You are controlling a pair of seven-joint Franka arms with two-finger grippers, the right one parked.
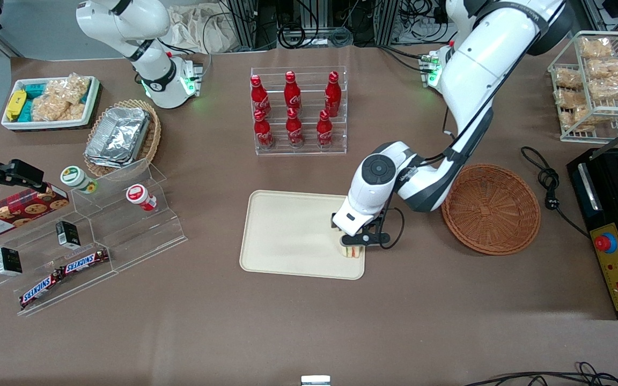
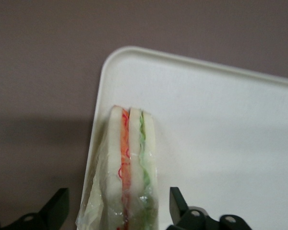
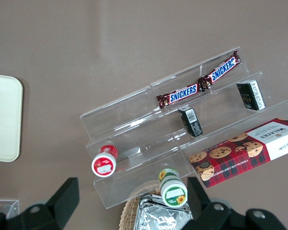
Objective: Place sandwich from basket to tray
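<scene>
- The end effector (image 1: 353,247) of the working arm hangs low over the corner of the tray (image 1: 287,230) that lies nearest the basket (image 1: 491,208) and nearest the front camera.
- The sandwich (image 1: 353,251) stands directly beneath the end effector, on its edge, resting on the tray just inside the raised rim of that corner.
- In the wrist view, the sandwich (image 2: 129,172) sits between the two dark fingers (image 2: 180,206), with a clear gap on each side. The end effector is spread wide and grips nothing.
- The fingers straddle the two flat bread faces, which is the natural way to pinch a wedge like this: across its thin dimension. That likely explains why it stands upright on the tray, not flat.
- The filling layers face up toward the wrist camera: an orange-red band beside one bread slice and a green band beside the other, under clear wrap (image 2: 93,211) that bulges loosely at one side.
- The sandwich's long axis runs roughly along the nearby short rim of the tray (image 2: 206,120), with its narrow end pointing away from the end effector's palm toward the tray's rounded corner.
- The basket lies on the desk (image 1: 309,332) well apart from the end effector, toward the working arm's end, and looks empty.
- Judged from this, the sandwich has reached the tray and the placing step looks essentially done.
</scene>
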